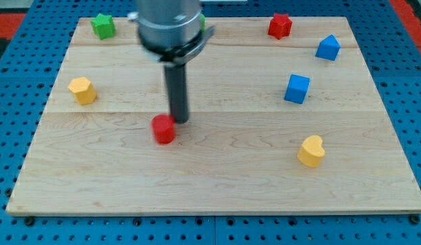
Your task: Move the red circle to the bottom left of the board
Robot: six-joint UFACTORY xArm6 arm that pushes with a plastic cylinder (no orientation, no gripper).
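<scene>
The red circle (164, 128) lies on the wooden board (217, 184), a little left of centre. My tip (179, 120) stands just to the upper right of the red circle, touching or nearly touching its edge. The rod rises from there to the grey arm body at the view's top. The board's bottom left corner is well below and to the left of the red circle.
A yellow block (82, 90) lies at the left. A green block (102, 26) is at the top left; another green block shows partly behind the arm (204, 24). A red star (279, 26), two blue blocks (328, 47) (297, 88) and a yellow heart (311, 151) lie at the right.
</scene>
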